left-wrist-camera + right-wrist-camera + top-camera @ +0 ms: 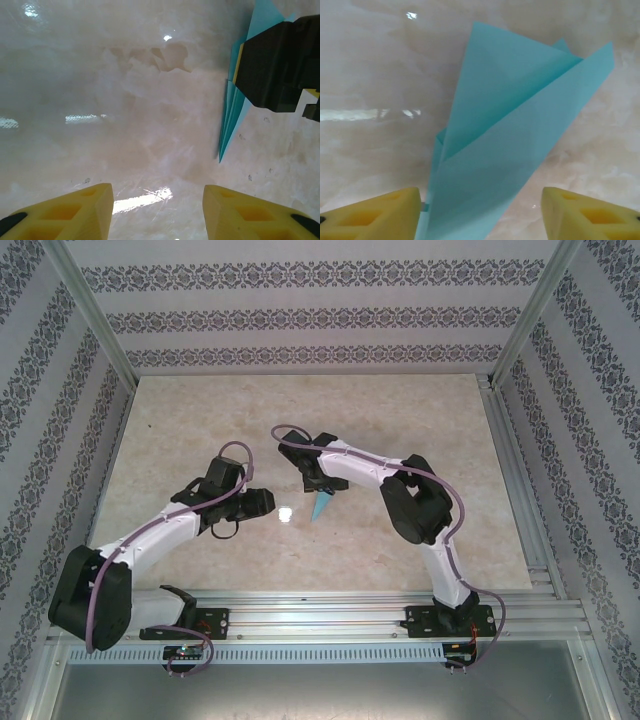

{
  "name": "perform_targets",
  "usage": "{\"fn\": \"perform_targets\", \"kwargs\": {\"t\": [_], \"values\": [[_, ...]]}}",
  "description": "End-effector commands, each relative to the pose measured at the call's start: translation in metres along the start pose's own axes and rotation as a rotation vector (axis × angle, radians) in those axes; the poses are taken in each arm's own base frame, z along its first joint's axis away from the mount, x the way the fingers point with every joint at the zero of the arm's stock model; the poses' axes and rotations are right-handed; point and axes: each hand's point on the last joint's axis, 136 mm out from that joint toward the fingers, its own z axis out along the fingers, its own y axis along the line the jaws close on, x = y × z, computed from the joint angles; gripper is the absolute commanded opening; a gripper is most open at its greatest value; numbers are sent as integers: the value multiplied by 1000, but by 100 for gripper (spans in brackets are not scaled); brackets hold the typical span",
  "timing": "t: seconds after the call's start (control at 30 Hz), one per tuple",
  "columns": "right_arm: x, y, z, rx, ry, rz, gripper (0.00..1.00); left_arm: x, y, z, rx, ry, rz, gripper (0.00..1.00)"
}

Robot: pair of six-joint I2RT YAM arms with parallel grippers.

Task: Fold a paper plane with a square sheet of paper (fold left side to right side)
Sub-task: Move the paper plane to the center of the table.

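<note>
- The paper plane (322,505) is lying on the marble-patterned table (400,410) near its middle, between the two arms, its sharp nose pointing toward the robot's bases.
- In the right wrist view the paper plane (510,115) is fanning out, its light-blue layers lifting apart at the wide tail end.
- The right gripper (480,192) is hanging over the plane's narrow part with its jaws released. Its yellow fingers (375,212) are standing wide on either side of the paper, and bare table is showing beside the right one. The left finger may be brushing the paper's edge; that is hard to tell.
- The left gripper (157,190) is hovering just beside the plane, released and gripping nothing, with only table between its fingers (65,215).
- From the left wrist, the plane (231,120) is showing edge-on under the right gripper (280,65).
</note>
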Motion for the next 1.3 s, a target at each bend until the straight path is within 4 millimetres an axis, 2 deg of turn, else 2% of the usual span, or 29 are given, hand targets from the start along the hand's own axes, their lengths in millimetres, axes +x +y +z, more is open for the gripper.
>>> {"fn": "perform_targets", "kwargs": {"t": [0.0,0.2,0.4,0.57,0.67,0.77,0.83,0.93,1.07,1.27], "values": [[2,-15,-7,88,-7,-11,58,-1,10,-6,-40,-11,16,50],[2,-21,-23,51,-18,0,35,-3,10,-9,-44,-19,23,51],[7,-31,-43,-72,-34,46,1,-8,7,-9,-38,-25,22,51],[10,-20,-76,-362,-97,35,0,-16,-3,-13,-9,-34,20,51],[13,-12,-95,-593,-149,48,0,-21,-18,-12,56,-31,22,52],[20,-19,-102,-758,-182,90,0,-27,-38,-9,160,-28,11,54],[29,-26,-96,-833,-170,111,0,-30,-49,-6,222,-23,-4,54],[44,-39,-74,-900,-125,155,0,-33,-64,-1,301,-10,-24,55],[60,-55,-44,-903,-64,191,3,-34,-87,9,372,29,-15,55],[70,-70,-21,-850,-26,218,9,-29,-128,33,396,82,34,54]]}}
